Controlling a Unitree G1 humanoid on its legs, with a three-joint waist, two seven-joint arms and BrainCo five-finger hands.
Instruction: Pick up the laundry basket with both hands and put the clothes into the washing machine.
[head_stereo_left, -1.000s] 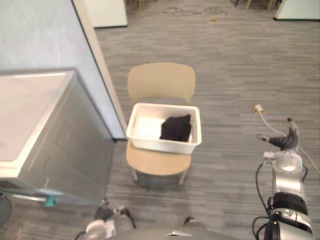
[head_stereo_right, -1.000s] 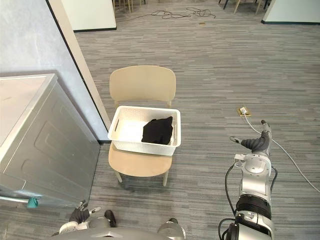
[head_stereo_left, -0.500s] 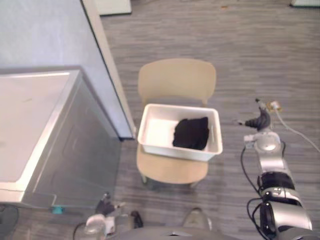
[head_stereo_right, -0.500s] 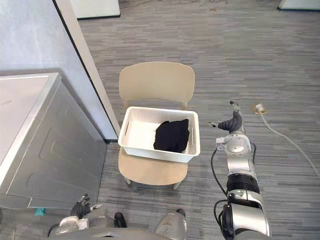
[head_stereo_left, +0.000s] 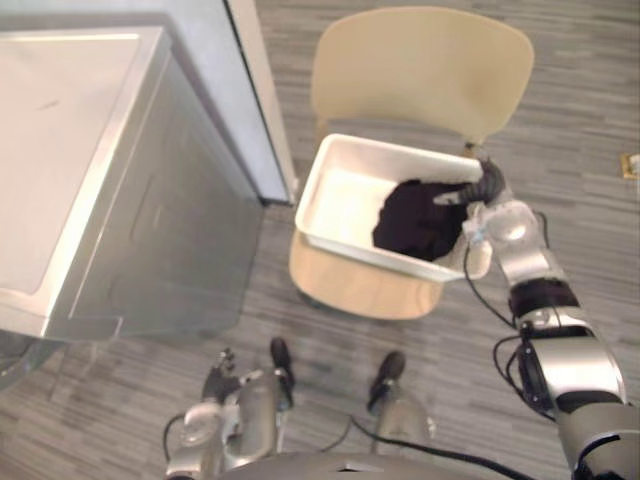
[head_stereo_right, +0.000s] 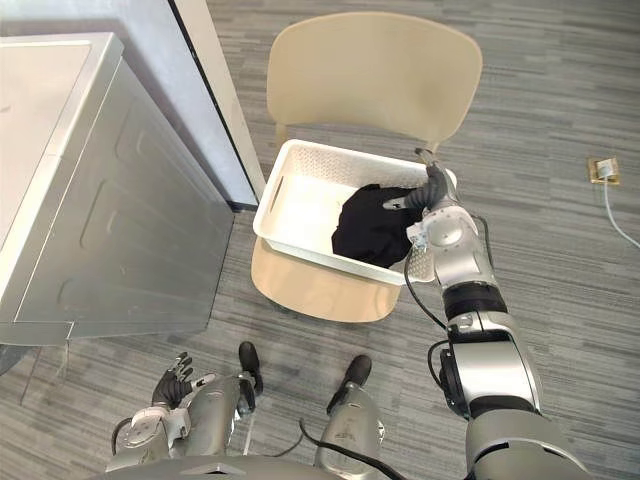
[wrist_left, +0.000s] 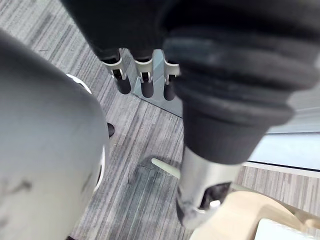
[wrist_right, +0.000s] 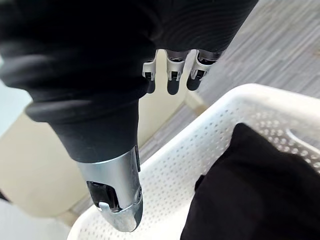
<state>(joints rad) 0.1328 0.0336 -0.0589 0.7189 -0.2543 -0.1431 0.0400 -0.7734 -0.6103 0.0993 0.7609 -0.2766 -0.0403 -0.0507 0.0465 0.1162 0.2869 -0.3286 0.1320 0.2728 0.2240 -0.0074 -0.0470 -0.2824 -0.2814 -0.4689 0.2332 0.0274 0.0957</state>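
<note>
Obs: right hand (head_stereo_right: 431, 192), fingers loose and empty, over the laundry basket (head_stereo_right: 300, 160) at its right end. Left hand (head_stereo_right: 172, 376), relaxed, hangs low, well apart from the left end. Long axis runs left-right.

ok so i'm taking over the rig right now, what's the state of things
Right hand open, over the laundry basket's right end, gripping nothing.
Left hand open, low by the robot's side, away from the basket.
Basket sits on the chair, black clothes inside; washing machine to its left.
Done: nothing lifted. Left: grip both ends, lift, load the clothes.
</note>
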